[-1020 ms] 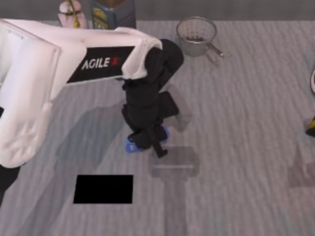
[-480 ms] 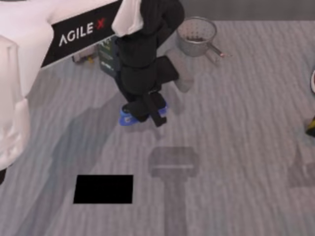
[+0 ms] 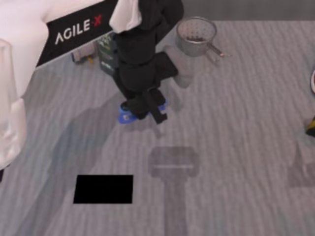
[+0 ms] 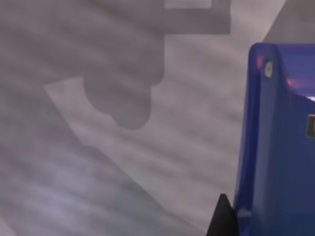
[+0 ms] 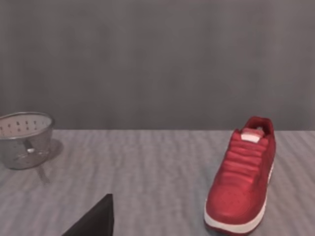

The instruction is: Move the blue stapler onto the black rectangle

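Left gripper (image 3: 142, 110) clamped on the blue stapler (image 3: 126, 117) — well up-right of the black rectangle (image 3: 103, 189); right gripper's fingers can't be judged

Over the last second we have carried the blue stapler (image 3: 126, 116) in our left gripper (image 3: 143, 109) up off the bench and toward its far edge, farther from the black rectangle (image 3: 103, 189), most of that travel coming early and only a slight leftward drift since.
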Robot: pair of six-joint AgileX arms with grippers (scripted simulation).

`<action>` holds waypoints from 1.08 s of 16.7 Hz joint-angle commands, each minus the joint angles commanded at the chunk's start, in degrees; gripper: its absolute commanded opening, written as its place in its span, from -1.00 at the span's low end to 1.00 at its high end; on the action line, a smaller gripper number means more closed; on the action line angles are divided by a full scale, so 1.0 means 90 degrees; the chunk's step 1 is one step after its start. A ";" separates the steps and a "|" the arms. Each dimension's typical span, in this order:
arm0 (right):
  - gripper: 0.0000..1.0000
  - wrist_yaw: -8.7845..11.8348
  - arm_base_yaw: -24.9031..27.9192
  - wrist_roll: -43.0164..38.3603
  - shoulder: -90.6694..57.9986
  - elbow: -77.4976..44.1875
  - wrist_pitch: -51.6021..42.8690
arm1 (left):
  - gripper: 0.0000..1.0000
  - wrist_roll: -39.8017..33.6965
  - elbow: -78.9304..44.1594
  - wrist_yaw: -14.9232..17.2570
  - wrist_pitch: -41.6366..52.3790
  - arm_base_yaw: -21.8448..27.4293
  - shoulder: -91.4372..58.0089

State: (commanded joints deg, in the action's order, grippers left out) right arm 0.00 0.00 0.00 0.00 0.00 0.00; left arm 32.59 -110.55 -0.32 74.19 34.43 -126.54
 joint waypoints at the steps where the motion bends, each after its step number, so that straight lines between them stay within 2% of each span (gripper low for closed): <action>1: 1.00 0.0000 0.0000 0.0000 0.0000 0.0000 0.0000 | -1.00 -0.0189 0.0028 -0.0031 0.0031 0.0007 0.0030; 4: 1.00 0.0000 0.0000 0.0000 0.0000 0.0000 0.0000 | -1.00 -0.1172 0.0181 -0.0173 0.0165 0.0021 0.0187; 7: 1.00 0.0000 0.0000 0.0000 0.0000 0.0000 0.0000 | -1.00 -0.2763 0.0431 -0.0348 0.0335 0.0022 0.0402; 13: 1.00 0.0000 0.0000 0.0000 0.0000 0.0000 0.0000 | -1.00 -0.7240 0.1309 -0.0612 0.0569 0.0002 0.0975; 18: 1.00 0.0000 0.0000 0.0000 0.0000 0.0000 0.0000 | -1.00 -1.0959 0.2224 -0.0595 0.0486 -0.0013 0.1490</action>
State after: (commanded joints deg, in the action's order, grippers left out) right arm 0.00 0.00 0.00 0.00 0.00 0.00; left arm -66.05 -90.54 -5.67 78.57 34.31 -113.13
